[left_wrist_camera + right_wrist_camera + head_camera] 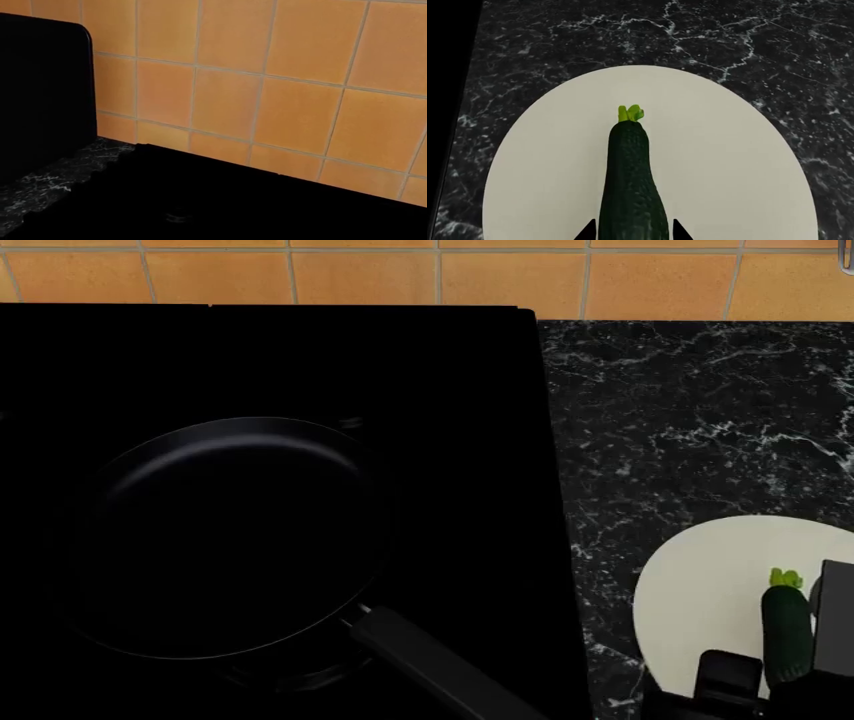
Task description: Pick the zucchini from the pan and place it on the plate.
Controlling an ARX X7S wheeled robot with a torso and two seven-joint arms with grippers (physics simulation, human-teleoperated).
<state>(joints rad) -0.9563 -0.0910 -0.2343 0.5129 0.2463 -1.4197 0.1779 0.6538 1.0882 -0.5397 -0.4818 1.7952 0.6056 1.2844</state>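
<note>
Black marble countertop [694, 410] fills the right of the head view; cream plate [701, 590] lower right, black cooktop [441, 370] left

Only seeing bits of the right tool [787, 680]: blocky matte black parts, dark grey slab alongside, two pointy black fingertips [587, 231] showing up close.

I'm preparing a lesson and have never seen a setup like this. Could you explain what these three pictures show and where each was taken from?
These are simulator renders of a two-armed robot. The head camera looks down on a black stovetop with an empty pan, and a marble counter bearing a cream plate. The right wrist camera shows the right gripper holding the zucchini over that plate; whether it touches is unclear. The left wrist camera sees orange wall tiles, the black stovetop and a bit of marble counter; the left gripper is out of view.
</note>
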